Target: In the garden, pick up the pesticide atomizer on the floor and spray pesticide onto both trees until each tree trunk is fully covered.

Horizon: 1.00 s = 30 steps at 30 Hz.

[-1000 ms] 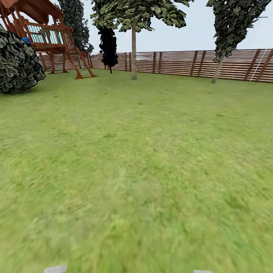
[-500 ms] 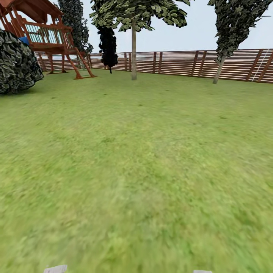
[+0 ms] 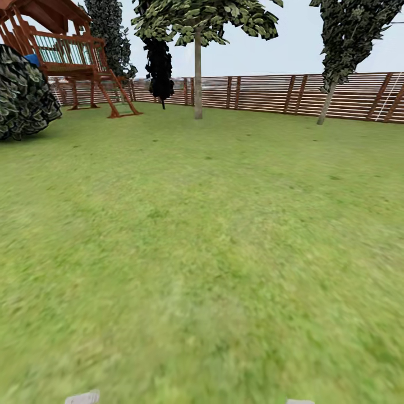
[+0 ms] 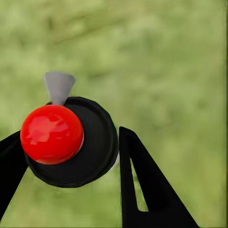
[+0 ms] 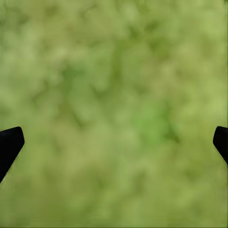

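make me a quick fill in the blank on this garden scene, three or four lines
1. The left tool is shut on an atomizer whose round cap is coloured ____.
2. The right tool holds ____, its fingers spread wide over the grass.
3. The lawn is bounded at the back by a brown slatted ____.
4. At the far left stands a wooden ____ beside a dark bush.

Missing words: red; nothing; fence; playset

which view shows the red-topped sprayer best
The left wrist view: the black round atomizer with red dome cap and grey nozzle sits between the left gripper fingers. The head and right wrist views give grass, no sprayer detail.
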Tool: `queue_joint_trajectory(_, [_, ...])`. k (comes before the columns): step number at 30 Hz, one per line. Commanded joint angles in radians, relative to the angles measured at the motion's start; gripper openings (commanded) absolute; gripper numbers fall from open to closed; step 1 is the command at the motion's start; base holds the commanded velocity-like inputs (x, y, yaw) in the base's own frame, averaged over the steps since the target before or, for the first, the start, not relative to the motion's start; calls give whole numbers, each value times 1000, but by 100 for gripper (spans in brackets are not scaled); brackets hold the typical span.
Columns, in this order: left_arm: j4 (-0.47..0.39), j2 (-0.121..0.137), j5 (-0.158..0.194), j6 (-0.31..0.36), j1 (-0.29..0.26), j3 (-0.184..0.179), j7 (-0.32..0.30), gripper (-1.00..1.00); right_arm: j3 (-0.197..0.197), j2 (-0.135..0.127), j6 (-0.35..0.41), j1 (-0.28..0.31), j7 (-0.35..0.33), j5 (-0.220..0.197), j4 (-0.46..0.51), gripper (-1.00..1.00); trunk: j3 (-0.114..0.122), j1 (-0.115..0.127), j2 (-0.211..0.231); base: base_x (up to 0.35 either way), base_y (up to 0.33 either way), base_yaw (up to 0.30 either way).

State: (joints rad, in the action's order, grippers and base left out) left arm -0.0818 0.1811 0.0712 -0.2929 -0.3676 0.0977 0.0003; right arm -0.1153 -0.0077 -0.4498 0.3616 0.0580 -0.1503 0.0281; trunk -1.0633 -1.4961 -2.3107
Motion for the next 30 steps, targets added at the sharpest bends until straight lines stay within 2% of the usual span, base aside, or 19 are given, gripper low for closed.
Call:
queue_joint_trajectory(1, [1, 0, 7, -3, -1, 2, -2, -100, -9, 0, -3, 0, 2, -9, -1, 100, -1, 0, 0, 337, 0, 0])
queue_joint_trajectory(30, [1, 1, 7, -3, -1, 4, -2, -100, -9, 0, -3, 0, 2, -9, -1, 100, -1, 0, 0, 337, 0, 0])
